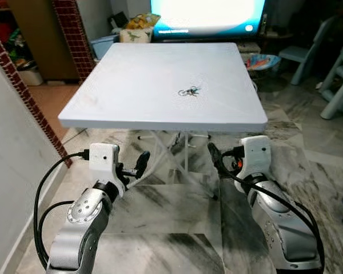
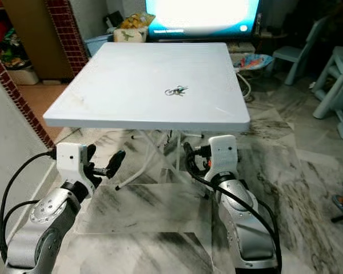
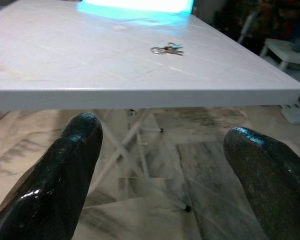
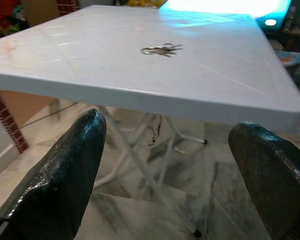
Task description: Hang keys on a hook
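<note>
The keys (image 1: 189, 91) are being faced mid-table, ahead of both wide-spread grippers, the right gripper (image 4: 172, 165) slightly nearer.

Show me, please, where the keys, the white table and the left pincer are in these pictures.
keys (image 1: 189, 91), left eye view, middle of the bunch.
white table (image 1: 131, 74), left eye view, bare part of its top.
left pincer (image 3: 162, 150), left wrist view, midway between its two black fingertips.

- A white folding table (image 1: 131, 80) stands on a marbled floor (image 1: 177, 228).
- A lit TV screen (image 1: 206, 14) glows behind the table.
- A red brick pillar (image 1: 74, 34) rises at the far left.
- Pale blue chairs (image 1: 308, 54) sit at the right.
</note>
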{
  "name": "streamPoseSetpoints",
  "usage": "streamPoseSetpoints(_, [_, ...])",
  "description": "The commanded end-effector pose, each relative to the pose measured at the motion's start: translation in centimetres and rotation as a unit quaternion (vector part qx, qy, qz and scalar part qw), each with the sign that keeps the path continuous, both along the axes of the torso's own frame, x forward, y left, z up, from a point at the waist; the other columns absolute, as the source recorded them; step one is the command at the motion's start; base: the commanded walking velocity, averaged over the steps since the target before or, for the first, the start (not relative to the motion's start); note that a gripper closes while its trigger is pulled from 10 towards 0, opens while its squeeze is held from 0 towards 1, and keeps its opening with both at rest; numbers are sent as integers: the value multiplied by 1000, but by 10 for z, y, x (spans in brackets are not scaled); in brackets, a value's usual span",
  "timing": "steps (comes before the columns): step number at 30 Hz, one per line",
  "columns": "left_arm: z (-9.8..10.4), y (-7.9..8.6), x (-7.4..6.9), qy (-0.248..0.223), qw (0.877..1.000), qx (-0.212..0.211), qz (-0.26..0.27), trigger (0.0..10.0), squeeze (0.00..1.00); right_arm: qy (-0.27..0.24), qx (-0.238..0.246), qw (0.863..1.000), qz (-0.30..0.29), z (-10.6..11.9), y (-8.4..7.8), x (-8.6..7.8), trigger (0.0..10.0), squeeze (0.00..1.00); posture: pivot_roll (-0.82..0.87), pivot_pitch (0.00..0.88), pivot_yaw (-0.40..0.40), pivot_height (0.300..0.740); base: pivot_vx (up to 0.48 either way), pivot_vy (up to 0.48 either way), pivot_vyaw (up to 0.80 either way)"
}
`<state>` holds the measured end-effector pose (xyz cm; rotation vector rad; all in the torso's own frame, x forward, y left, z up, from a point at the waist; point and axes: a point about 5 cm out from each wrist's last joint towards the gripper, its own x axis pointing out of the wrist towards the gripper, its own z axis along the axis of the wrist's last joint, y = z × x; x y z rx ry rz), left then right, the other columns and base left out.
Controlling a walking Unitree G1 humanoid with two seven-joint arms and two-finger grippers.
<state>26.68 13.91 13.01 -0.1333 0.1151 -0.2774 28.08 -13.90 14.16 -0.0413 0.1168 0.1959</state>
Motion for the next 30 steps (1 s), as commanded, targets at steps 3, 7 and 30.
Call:
streamPoseSetpoints(3, [0, 1, 2, -2, 1000, 3, -2, 10000, 0, -15, -4, 1000, 6, 7, 1, 2, 10000, 0, -26, 43, 52, 740, 334, 0, 0])
streamPoseSetpoints(7, [0, 0, 2, -2, 1000, 2, -2, 10000, 0, -17, -6, 1000, 8, 7, 2, 3, 10000, 0, -26, 45, 51, 740, 346, 0, 0])
streamPoseSetpoints(30, [1, 0, 3, -1, 1000, 0, -4, 10000, 0, -17, -7, 1000, 14, 7, 4, 3, 10000, 0, -27, 51, 53, 740, 348, 0, 0])
